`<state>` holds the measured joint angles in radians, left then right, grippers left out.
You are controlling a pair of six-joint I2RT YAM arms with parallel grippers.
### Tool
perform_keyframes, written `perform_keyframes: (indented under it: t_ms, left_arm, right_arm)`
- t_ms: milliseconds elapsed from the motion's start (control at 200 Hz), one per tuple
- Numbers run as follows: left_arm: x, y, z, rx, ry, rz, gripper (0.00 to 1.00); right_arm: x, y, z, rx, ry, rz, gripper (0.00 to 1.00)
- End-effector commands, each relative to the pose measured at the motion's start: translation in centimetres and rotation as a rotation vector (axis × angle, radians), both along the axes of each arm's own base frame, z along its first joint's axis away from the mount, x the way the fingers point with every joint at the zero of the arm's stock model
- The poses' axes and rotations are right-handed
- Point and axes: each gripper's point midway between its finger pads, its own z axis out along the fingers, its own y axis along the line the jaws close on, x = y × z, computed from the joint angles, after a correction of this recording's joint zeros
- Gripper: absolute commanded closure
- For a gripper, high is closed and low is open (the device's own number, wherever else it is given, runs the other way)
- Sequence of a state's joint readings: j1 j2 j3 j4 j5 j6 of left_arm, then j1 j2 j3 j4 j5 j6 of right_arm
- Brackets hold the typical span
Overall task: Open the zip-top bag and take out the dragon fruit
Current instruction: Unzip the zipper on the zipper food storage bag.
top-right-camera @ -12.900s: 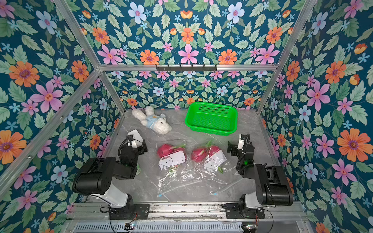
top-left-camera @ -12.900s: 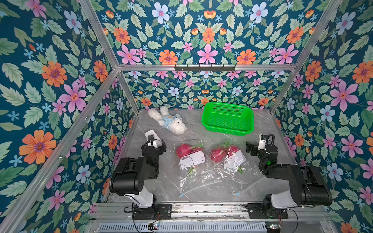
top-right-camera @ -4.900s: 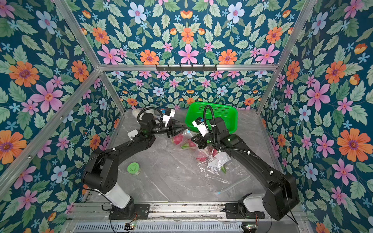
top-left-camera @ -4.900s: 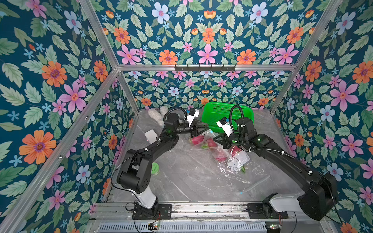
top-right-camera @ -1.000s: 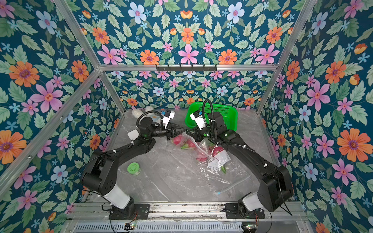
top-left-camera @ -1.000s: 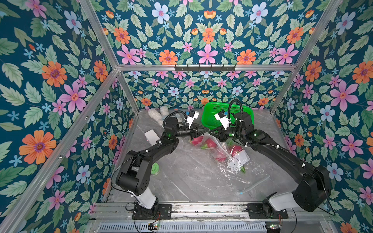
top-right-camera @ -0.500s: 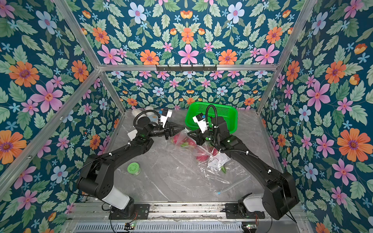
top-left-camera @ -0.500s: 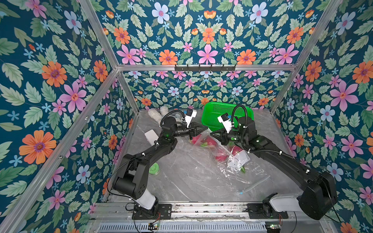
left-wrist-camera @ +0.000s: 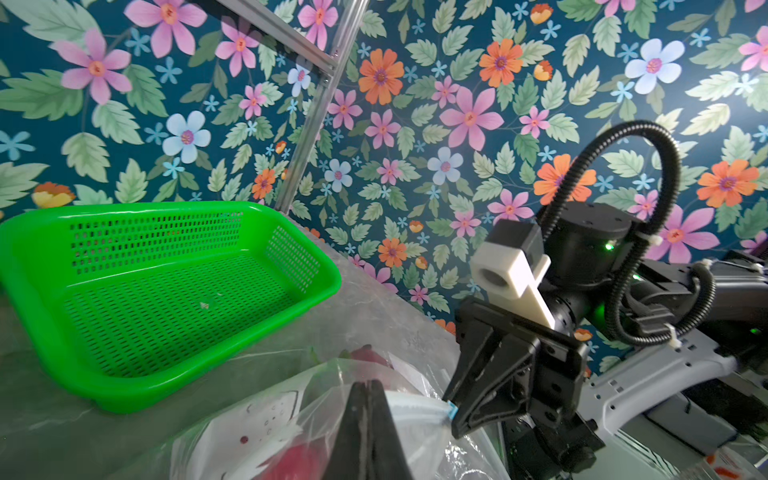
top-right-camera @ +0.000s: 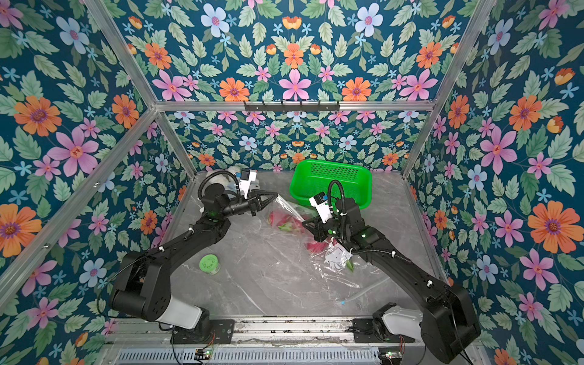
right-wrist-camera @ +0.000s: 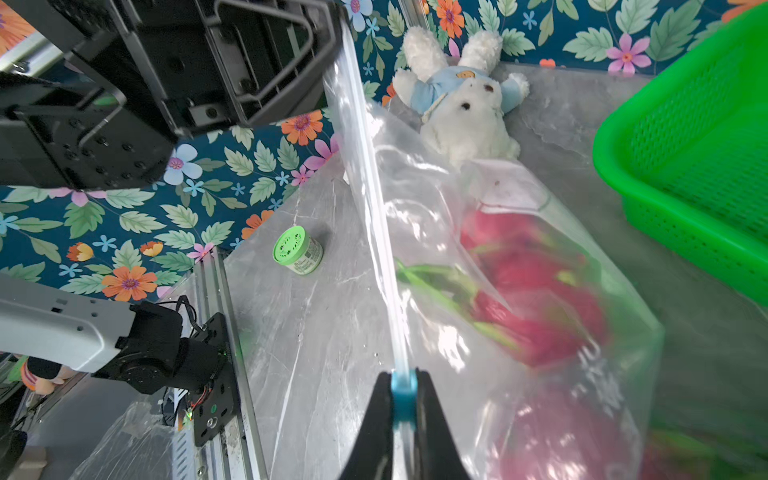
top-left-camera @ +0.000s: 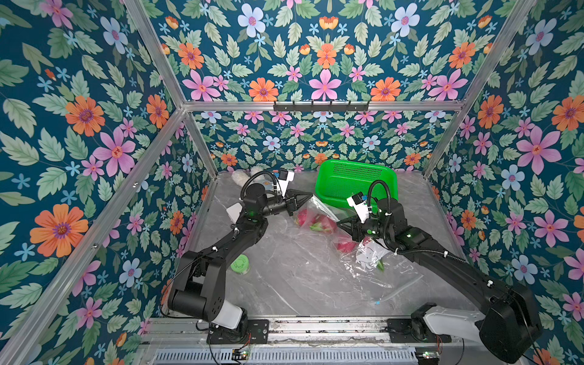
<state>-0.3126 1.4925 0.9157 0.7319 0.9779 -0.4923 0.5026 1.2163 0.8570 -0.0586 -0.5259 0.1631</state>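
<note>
We now stretch the once-flat zip-top bag [top-left-camera: 320, 208] taut at the table's far middle: left gripper [top-left-camera: 308, 198] pinched on its corner, right gripper [top-left-camera: 340, 222] clamped on the blue slider [right-wrist-camera: 402, 388], dragon fruit [top-left-camera: 305, 217] still inside, ready for unzipping.

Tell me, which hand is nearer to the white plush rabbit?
Left. The left hand, shut on the zip-top bag, is close to the plush rabbit; the right hand, pinching the blue slider, is farther, by the green basket.
</note>
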Motion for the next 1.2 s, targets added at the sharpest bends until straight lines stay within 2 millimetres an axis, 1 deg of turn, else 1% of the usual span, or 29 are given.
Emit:
perform_keyframes:
  t_ms: [0, 130, 405, 620, 850, 920, 970, 1045, 1115, 1195]
  left_arm:
    - [3.2, 2.6, 1.3, -0.007, -0.068, 0.221, 1.00]
    - [3.4, 3.0, 0.9, 0.007, -0.060, 0.240, 1.00]
    - [3.6, 3.1, 0.8, 0.015, -0.060, 0.241, 1.00]
    - [3.5, 3.0, 1.0, 0.016, -0.066, 0.232, 1.00]
    - [3.4, 2.9, 1.1, 0.017, -0.069, 0.230, 1.00]
    - [3.4, 3.0, 1.0, 0.021, -0.069, 0.231, 1.00]
    - [3.4, 2.9, 0.9, 0.028, -0.071, 0.229, 1.00]
    - [3.0, 2.7, 0.7, 0.036, -0.077, 0.205, 1.00]
    - [2.3, 2.3, 0.6, 0.040, -0.085, 0.163, 1.00]
    - [1.7, 2.1, 0.3, 0.046, -0.091, 0.129, 1.00]
  right_arm:
    - [-2.3, -2.1, -4.7, -0.113, 0.190, -0.047, 0.97]
    - [-3.4, -3.0, -6.2, -0.135, 0.232, -0.074, 0.97]
    - [-5.3, -4.7, -7.7, -0.157, 0.277, -0.121, 0.97]
    - [-5.8, -5.3, -8.3, -0.162, 0.299, -0.155, 0.97]
    - [-5.7, -5.6, -8.4, -0.173, 0.306, -0.175, 0.97]
    - [-5.6, -5.4, -8.0, -0.168, 0.302, -0.170, 0.96]
    - [-5.4, -5.2, -7.3, -0.161, 0.296, -0.162, 0.94]
    - [-4.9, -4.6, -5.3, -0.136, 0.267, -0.141, 0.85]
    - [-4.3, -3.9, -3.0, -0.101, 0.222, -0.116, 0.73]
    - [-3.3, -3.1, -0.6, -0.067, 0.155, -0.097, 0.68]
